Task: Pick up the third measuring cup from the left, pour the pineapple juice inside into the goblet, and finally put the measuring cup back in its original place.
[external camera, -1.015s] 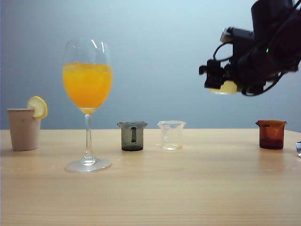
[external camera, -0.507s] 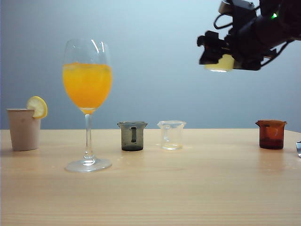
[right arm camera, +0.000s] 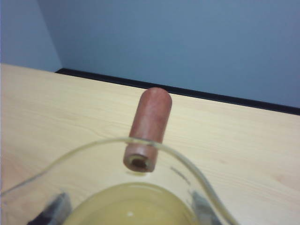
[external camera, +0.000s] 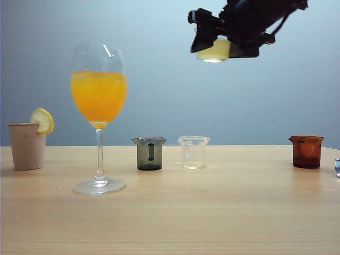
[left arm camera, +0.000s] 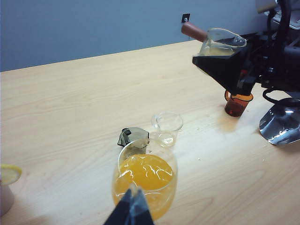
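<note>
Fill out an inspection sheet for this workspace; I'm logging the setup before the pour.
Surface: light wood table, dry as far as shown.
Job's things: third measuring cup with pale pineapple juice held high in the air; goblet upright, already holding orange drink.
Clutter: grey cup, clear cup, amber cup, beige cup with lemon slice, shiny metal object at the table's right edge.
Grippers: right gripper shut on the measuring cup, above and right of the goblet; left gripper near the goblet, shut and empty.
Cables: black leads on the right arm.
Surroundings: plain blue-grey wall.
</note>
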{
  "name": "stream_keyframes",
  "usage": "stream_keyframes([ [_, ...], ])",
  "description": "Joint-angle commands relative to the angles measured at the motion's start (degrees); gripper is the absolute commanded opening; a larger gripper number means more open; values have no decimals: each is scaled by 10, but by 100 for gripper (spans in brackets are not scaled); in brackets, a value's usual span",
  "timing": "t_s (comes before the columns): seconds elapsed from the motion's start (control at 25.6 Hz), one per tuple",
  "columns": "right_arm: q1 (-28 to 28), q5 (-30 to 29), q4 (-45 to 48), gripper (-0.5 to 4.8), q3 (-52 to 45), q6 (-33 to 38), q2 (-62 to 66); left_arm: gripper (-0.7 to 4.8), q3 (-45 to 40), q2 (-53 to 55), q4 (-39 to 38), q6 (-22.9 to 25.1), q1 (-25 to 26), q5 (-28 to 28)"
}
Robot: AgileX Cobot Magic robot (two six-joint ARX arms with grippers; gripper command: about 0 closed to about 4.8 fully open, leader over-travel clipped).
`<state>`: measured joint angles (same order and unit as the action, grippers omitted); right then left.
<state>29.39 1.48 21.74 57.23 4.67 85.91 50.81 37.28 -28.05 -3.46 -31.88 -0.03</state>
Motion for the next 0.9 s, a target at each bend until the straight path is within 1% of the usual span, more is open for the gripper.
stream_keyframes([
  [0.04,27,-1,7,170,18,-30,-5,-5,5,-1,11,0,0,3],
  [0.47,89,6,4,170,24,-52,-5,-5,5,-1,11,0,0,3],
  [0.59,104,19,-10,170,35,-52,-5,-5,5,-1,11,0,0,10],
  [0.78,125,40,-36,170,52,-109,-4,-5,5,-1,11,0,0,14],
  [0.9,132,44,-38,170,55,-111,-1,-5,5,-1,11,0,0,14],
])
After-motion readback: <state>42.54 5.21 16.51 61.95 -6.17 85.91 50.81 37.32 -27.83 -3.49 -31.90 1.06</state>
